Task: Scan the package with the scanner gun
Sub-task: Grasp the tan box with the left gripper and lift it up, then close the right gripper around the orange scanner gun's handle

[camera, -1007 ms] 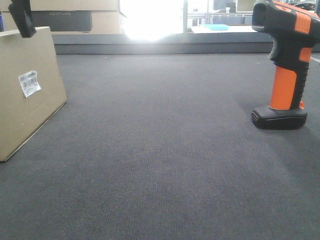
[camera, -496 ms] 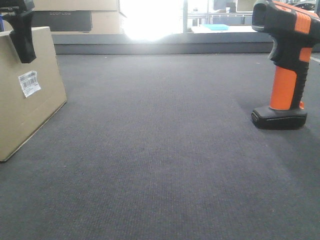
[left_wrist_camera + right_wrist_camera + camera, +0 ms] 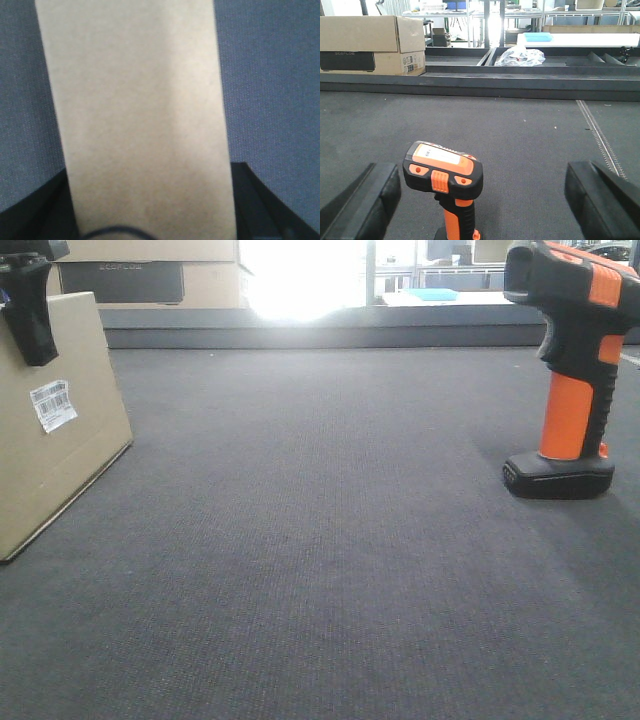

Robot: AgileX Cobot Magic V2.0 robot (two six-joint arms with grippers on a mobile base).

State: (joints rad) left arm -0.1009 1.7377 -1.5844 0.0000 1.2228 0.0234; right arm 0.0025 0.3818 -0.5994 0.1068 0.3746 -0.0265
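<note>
Carpet (image 3: 320,540): dark grey and finely ribbed, it fills the floor of the front view and bears both of the task's things.
Package (image 3: 60,440): a plain tan cardboard box at the far left of the front view, partly cut by the frame edge. It stands on the carpet with its broad face turned towards the middle. In the left wrist view its narrow top face (image 3: 140,115) runs up the frame.
Cardboard boxes (image 3: 370,45): stacked beyond a raised dark ledge at the back left, with a dark grey lettered panel on their front.
Scanner gun (image 3: 575,370): black with an orange handle, upright on its flat black foot at the far right, well apart from the package. In the right wrist view its orange-patched head (image 3: 445,175) shows from behind.
Left gripper (image 3: 152,172): over the package's top edge, with one black finger (image 3: 35,210) lying against each broad side, so the jaws are clamped on the package.
Right gripper (image 3: 484,192): jaws spread wide behind the scanner gun, which stands between the fingers (image 3: 602,197), nearer the left one, touching neither.
Plastic bag (image 3: 520,56): crumpled and clear, behind the ledge.
Barcode label (image 3: 52,405): small, white, slightly tilted, on the package's broad face below the finger.
</note>
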